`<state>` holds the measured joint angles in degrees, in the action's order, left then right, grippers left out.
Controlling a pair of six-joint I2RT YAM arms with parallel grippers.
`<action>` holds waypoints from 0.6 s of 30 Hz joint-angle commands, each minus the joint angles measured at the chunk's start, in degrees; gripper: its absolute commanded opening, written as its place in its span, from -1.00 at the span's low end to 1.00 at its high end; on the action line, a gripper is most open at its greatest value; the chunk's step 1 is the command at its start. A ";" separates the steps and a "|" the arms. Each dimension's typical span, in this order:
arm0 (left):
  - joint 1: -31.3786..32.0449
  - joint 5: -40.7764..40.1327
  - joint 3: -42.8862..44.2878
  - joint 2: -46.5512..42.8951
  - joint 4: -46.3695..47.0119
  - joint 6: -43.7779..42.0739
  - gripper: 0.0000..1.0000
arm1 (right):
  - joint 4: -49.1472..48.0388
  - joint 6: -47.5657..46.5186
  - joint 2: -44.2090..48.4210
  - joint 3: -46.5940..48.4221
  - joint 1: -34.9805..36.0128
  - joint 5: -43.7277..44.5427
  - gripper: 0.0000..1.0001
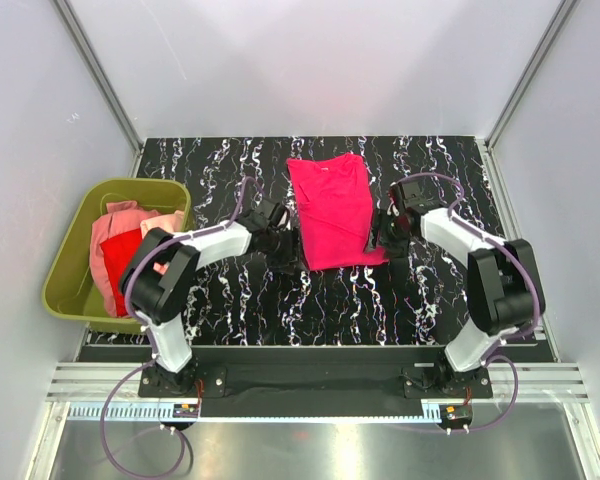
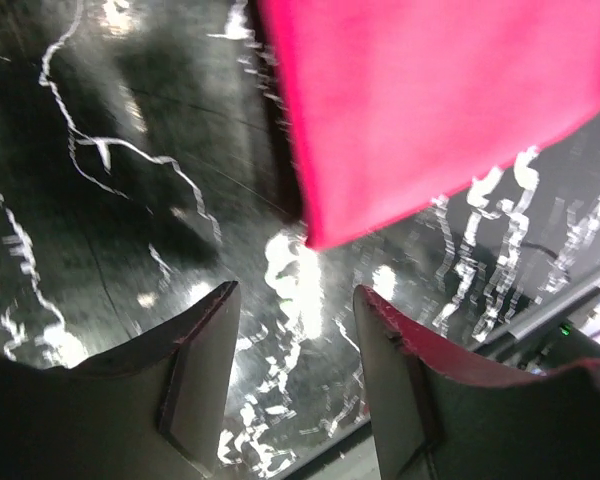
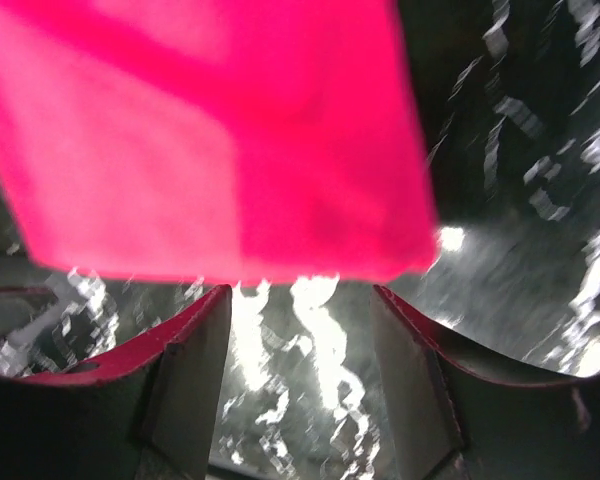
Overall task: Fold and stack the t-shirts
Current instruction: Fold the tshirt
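The left gripper [image 2: 295, 290] shows its two fingers spread apart in its wrist view, with only the black marbled table [image 2: 130, 200] between them. The near-left corner of the magenta t-shirt [image 2: 430, 100] lies just ahead of the jaws and off to their right, not touching either finger. The right gripper [image 3: 302, 292] is likewise released and grasps nothing. The shirt's near hem runs just beyond its fingertips and reaches further to their left than to their right.

From above, the shirt lies flat as a long narrow panel, collar end farthest from both jaws. It looks to be folded in at the sides already and not yet folded end to end.

The likely step is to take the two near corners. To do it well, each gripper should come in low, slide one finger under every layer at its corner, and close fully before lifting. Both should then rise and travel together, so that the hem stays straight.

The olive-green tub [image 1: 65, 290], far to the left of the left jaws, holds a red t-shirt [image 1: 120, 262] and salmon cloth [image 1: 115, 225].
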<state>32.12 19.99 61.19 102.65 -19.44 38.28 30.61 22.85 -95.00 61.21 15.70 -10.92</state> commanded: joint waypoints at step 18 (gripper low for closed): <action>-1.09 -0.56 6.67 4.85 -4.55 -4.18 -1.00 | -6.34 -4.67 -8.10 -1.77 -3.58 -12.01 0.02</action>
<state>31.64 21.04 66.76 109.49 -21.28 36.29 27.22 17.15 -104.75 63.75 11.88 -18.17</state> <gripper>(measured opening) 0.009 0.521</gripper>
